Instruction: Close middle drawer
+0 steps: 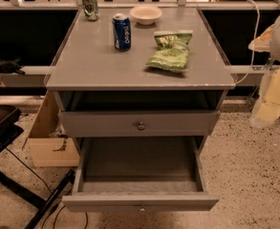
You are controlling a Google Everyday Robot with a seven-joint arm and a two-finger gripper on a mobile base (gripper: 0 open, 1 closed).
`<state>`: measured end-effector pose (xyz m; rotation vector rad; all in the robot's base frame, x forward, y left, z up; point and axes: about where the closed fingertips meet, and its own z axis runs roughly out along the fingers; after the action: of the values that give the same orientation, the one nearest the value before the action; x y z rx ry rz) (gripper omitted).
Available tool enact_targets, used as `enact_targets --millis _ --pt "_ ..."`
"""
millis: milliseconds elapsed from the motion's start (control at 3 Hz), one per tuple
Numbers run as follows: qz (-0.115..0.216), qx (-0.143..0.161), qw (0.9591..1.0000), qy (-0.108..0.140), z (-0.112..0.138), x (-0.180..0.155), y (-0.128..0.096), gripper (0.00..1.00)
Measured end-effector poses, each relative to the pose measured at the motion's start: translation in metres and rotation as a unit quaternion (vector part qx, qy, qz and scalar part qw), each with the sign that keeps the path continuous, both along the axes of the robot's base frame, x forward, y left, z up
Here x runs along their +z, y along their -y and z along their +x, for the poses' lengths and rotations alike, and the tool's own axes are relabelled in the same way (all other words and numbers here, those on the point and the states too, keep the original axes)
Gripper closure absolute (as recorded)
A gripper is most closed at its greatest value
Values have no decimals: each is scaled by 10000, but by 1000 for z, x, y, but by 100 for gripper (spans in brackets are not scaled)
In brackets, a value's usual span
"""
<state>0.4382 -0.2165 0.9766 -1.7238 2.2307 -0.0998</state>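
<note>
The middle drawer (140, 202) of the grey cabinet is pulled far out toward me. Its inside (139, 163) is bare, and its small round metal knob (141, 208) shows at the centre of the front near the bottom of the view. Above it, the top drawer (139, 123), with the same kind of knob (141, 126), stands out a little under the tabletop. Any lower drawer is hidden beneath the open one. The gripper is partly in view. Its pale open fingers show at the right edge, apart from the cabinet.
On the tabletop (96, 66) stand a blue can (122, 31), a green can (90, 4), a white bowl (145, 14) and a green chip bag (170, 51). A cardboard box (48, 142) and black chair legs (15, 175) are on the floor at the left. Speckled floor lies at the right.
</note>
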Motion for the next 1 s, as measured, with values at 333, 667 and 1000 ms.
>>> enact_targets --millis 333,667,1000 --pt "0 0 10000 0 0 0 0 0" --pt "133 -98 9999 -3 -1 -32 2 0" --pt "536 -311 9980 -127 -10 -125 8 0"
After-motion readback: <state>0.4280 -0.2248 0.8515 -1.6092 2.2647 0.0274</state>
